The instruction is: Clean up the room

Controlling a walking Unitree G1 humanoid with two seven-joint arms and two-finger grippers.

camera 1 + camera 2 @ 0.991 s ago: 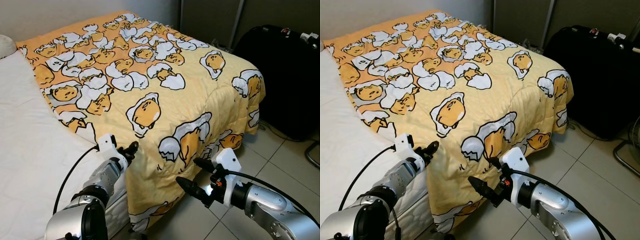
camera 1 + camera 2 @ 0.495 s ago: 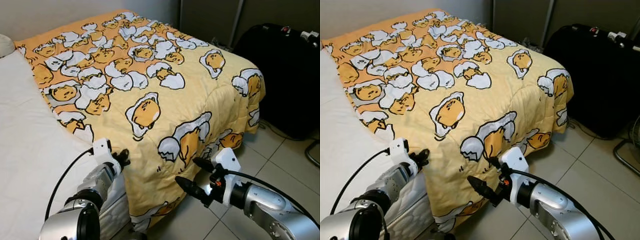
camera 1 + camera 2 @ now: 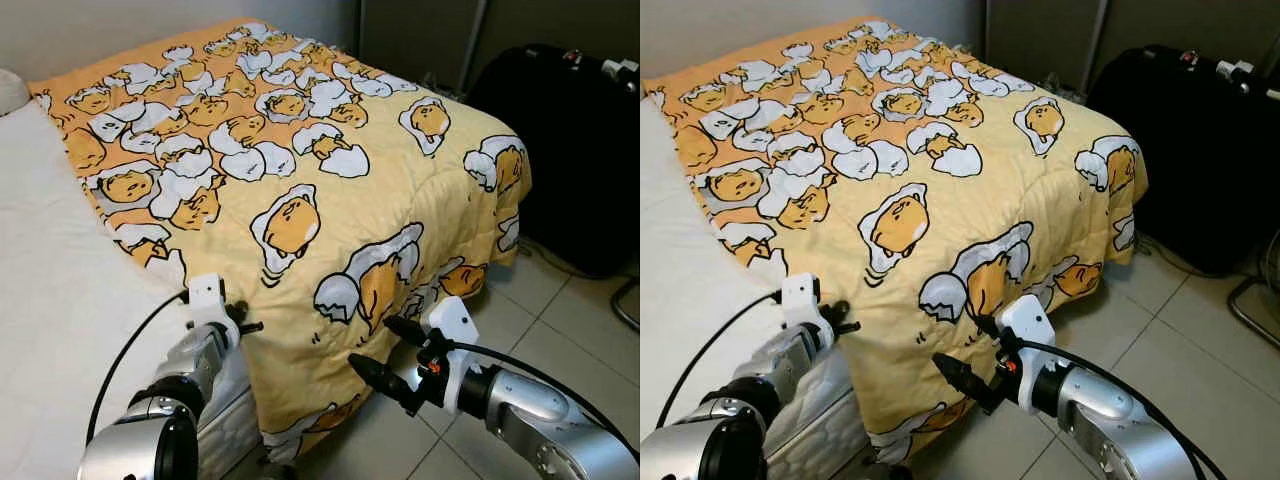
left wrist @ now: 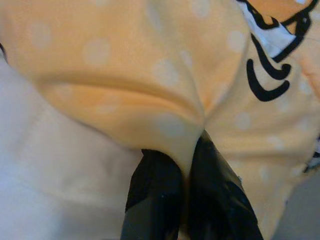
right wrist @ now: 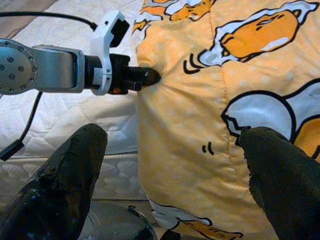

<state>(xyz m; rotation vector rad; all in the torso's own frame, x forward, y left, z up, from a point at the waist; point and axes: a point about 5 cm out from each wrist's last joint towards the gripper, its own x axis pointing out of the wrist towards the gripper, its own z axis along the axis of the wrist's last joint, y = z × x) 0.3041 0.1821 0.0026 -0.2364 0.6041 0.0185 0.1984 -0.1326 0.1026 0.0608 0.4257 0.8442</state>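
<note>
A yellow blanket (image 3: 300, 150) printed with egg characters covers the right part of the bed and hangs over its foot end. My left gripper (image 3: 245, 325) sits at the blanket's near edge, where it meets the white sheet. It is shut on a fold of the blanket (image 4: 170, 125), which is pinched between the black fingers (image 4: 155, 200). My right gripper (image 3: 372, 342) is open, low in front of the hanging blanket (image 5: 200, 130) and apart from it. The right wrist view looks across at the left gripper (image 5: 150, 76) on the blanket's edge.
The white mattress sheet (image 3: 60, 260) lies bare on the left, with a pillow (image 3: 12, 90) at the far left corner. A large black suitcase (image 3: 570, 150) stands to the right of the bed. Tiled floor (image 3: 560, 320) lies between them, with a metal frame (image 3: 625, 305) at the right edge.
My left gripper has drawn back and lower along the blanket's near edge and now pinches a fold of it. The right arm has hardly moved.
</note>
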